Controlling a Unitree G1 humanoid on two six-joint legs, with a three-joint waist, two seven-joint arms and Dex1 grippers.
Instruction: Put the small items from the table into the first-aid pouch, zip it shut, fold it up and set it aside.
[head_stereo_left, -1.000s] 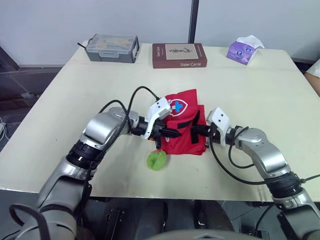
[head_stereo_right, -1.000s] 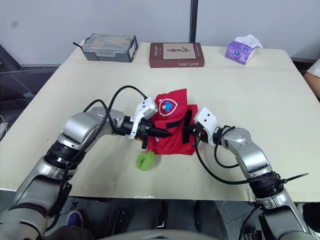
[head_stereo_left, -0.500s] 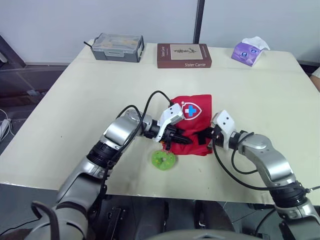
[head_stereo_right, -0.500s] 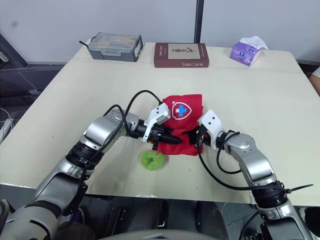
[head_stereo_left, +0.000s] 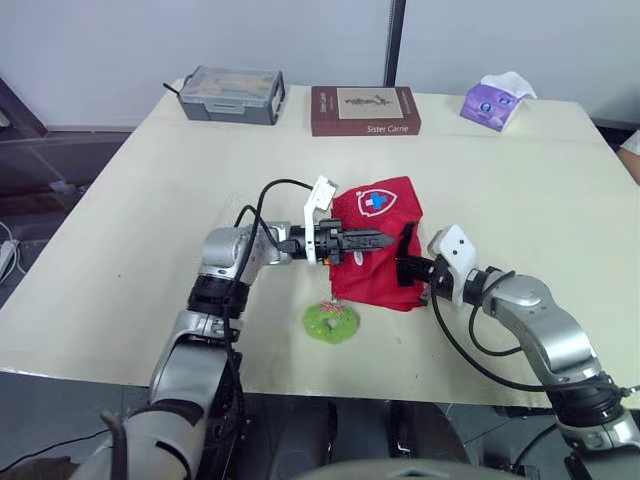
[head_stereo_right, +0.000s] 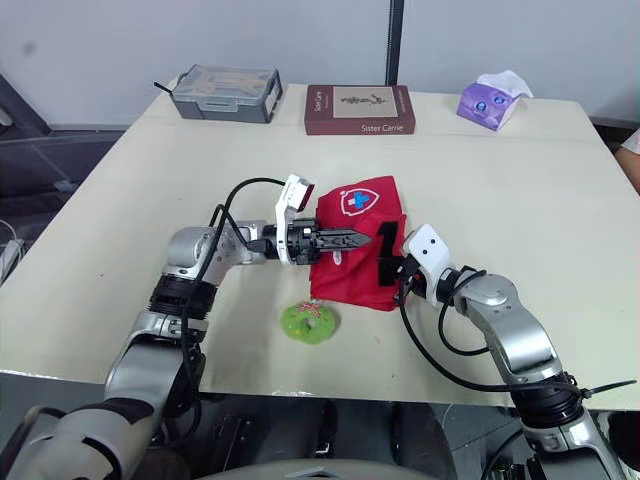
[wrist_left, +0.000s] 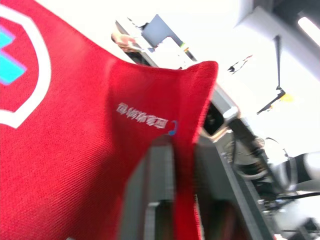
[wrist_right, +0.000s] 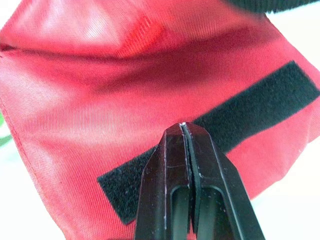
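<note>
The red first-aid pouch with a white and blue cross badge lies mid-table, its upper part tented up. My left gripper reaches across it from the left and is shut on the pouch fabric, which hangs close in the left wrist view. From the right, my right gripper meets the pouch's edge. Its fingers are pressed shut at the black hook-and-loop strap. A small round green item rests on the table just in front of the pouch, outside it.
Along the cream table's far edge stand a grey plastic case, a dark red book and a purple tissue pack. Wide bare tabletop lies to the left and right of the pouch.
My left forearm has swung level, so its gripper now points straight right across the pouch, and the pouch's top has risen. The right gripper has stayed at the pouch's right edge. The camera has shifted slightly.
</note>
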